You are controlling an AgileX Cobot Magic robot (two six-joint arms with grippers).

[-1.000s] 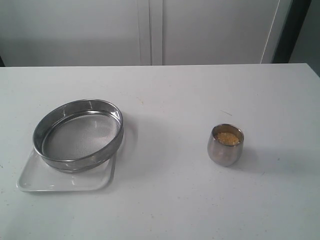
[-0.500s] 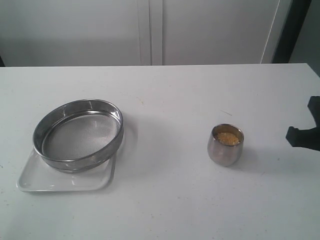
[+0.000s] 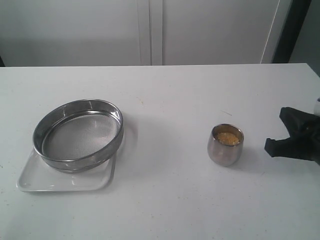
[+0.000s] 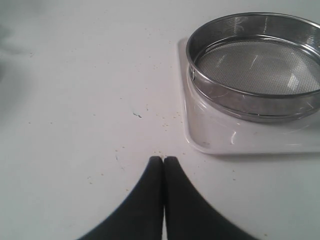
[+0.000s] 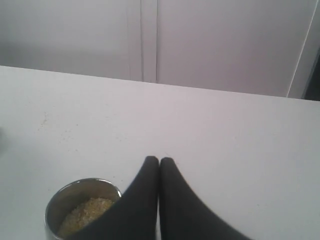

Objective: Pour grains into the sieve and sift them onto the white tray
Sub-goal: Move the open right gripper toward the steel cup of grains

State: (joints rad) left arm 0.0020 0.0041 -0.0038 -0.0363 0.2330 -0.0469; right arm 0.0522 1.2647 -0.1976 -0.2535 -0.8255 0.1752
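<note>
Grains (image 3: 227, 138): small golden heap low inside a rounded steel cup (image 3: 225, 150), cup upright on the white table (image 3: 165, 205), right of centre. None in the sieve (image 3: 80, 136) yet; mesh looks bare. Sieve sits on the white tray (image 3: 65, 182) well to the left, its ring seeming to reach past the tray edge on the cup side.

Right gripper (image 3: 268, 145): still well above the table and short of the cup, off its outer side, not touching, jaws pressed together, nothing held. Left gripper (image 4: 163, 160): raised over the table near a tray corner, jaws likewise pressed together and empty.

Step in hand, by my reading: the reach for the cup. Notes for doing it well:
- Jaws need to spread wider than the cup before closing in.
- Polished, curved wall looks slippery; take it at the belly, squarely.
- Carry it level, since the contents are loose.
- Tip slowly over the middle of the mesh, above the tray and away from the overhanging side, so nothing sifts onto bare table.
</note>
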